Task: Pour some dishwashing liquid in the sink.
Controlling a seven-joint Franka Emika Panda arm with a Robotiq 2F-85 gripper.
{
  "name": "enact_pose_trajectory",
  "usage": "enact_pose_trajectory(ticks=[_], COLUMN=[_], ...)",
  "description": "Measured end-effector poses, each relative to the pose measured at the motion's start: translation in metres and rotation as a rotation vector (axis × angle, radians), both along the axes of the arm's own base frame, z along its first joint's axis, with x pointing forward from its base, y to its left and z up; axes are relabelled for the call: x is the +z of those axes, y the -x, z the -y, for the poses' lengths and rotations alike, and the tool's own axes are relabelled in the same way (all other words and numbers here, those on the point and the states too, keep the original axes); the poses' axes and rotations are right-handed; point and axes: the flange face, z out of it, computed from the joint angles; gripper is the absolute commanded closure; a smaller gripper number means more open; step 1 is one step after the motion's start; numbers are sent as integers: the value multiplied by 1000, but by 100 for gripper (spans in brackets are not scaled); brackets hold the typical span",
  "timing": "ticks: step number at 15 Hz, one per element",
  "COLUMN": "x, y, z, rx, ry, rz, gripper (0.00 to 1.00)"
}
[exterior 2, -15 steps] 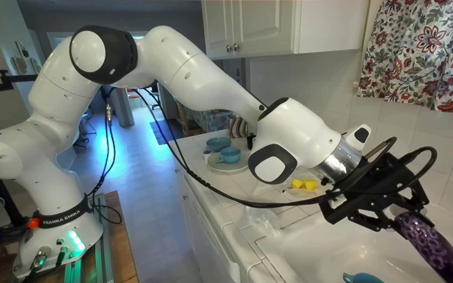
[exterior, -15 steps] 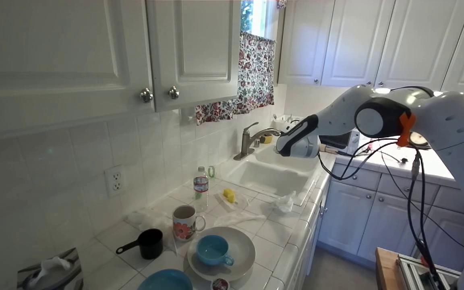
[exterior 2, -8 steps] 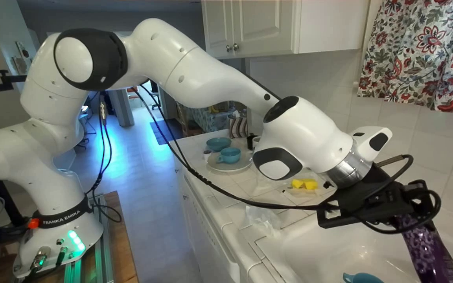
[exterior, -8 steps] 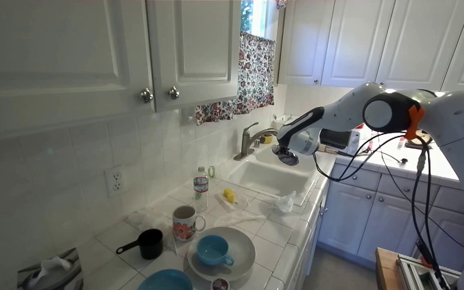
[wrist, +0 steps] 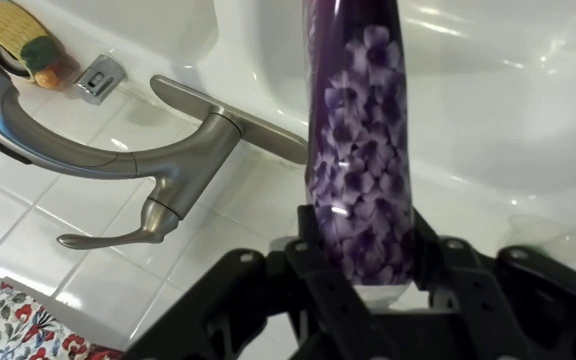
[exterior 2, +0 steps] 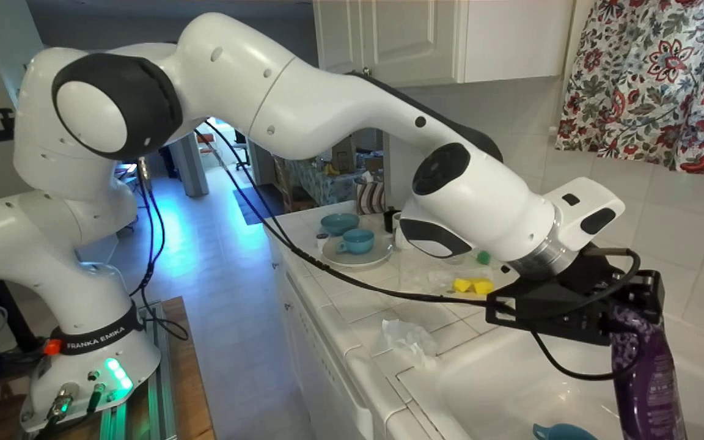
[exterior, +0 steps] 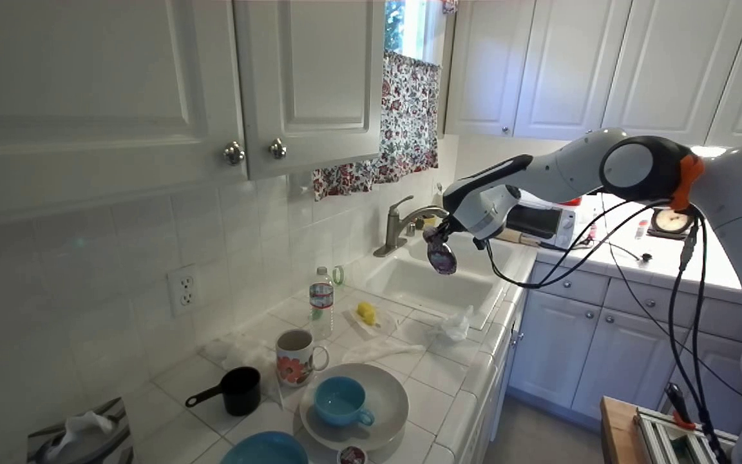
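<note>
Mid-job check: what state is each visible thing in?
Purple bottle: body hanging down; cap state unclear
Hand: closed on it
Faucet: no flow visible, spout tip hidden
Upper cabinets: shut
Water bottle: upright
Flowered mug: upright
Black cup: seemingly upright
Blue cup: upright on plate

A purple, flower-patterned bottle of dishwashing liquid (exterior 2: 648, 388) is hanging, slightly tilted, above the white twin-basin sink (exterior 2: 505, 385).

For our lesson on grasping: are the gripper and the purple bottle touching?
Touching: the wrist view shows the gripper closed against both sides of the purple bottle, no gap visible.
</note>
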Motion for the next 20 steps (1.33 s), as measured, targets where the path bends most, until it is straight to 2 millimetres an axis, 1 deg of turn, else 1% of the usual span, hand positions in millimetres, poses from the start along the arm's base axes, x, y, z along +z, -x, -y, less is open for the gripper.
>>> enact_pose_trajectory(ticks=[3,6,10,12,14,19,20], x=[19,37,51,53,51,34,31], y=[-6,-7,-8,-7,-5,-2,-2], z=[-4,-7,-8,-9,-13,-28,-31], rx=[-17,-19,51,104,163,313,335], ry=[-102,-197,-312,-376,-440,-575,-589], rz=[129,238,339,372,385,361,354], gripper=[82,82,82,82,82,82,57])
